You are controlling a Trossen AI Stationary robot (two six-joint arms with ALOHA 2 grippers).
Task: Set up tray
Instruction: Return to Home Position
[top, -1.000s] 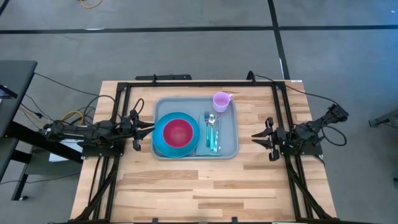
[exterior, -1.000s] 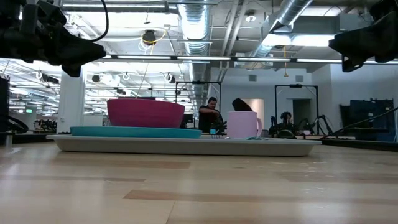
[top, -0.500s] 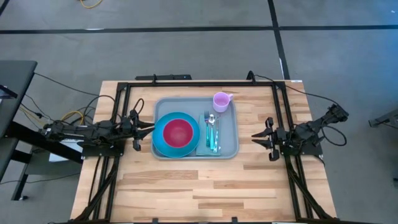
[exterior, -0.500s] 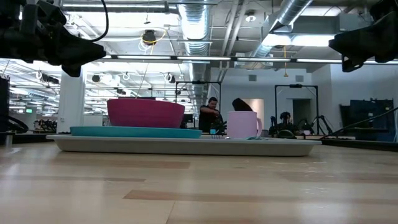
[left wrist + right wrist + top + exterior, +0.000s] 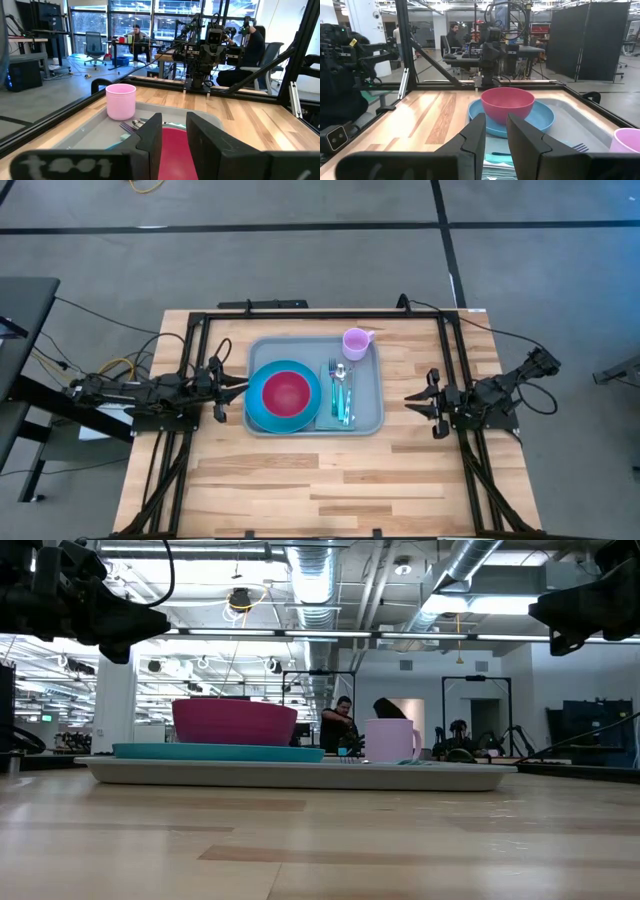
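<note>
**Tray laid, arms drawn back**

Tray (image 5: 372,385) mid-table. On it: blue plate (image 5: 256,414) at 9 o'clock bearing magenta bowl (image 5: 286,392); cutlery (image 5: 341,392) on napkin (image 5: 326,416) at 3; lilac mug (image 5: 355,341) at 1. Left gripper (image 5: 238,385) off tray's 9, right gripper (image 5: 412,399) off 3. Jaws slightly parted, empty.

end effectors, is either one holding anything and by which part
Nothing is held. The left end effector and right end effector are both open and empty, either side of the tray.
</note>
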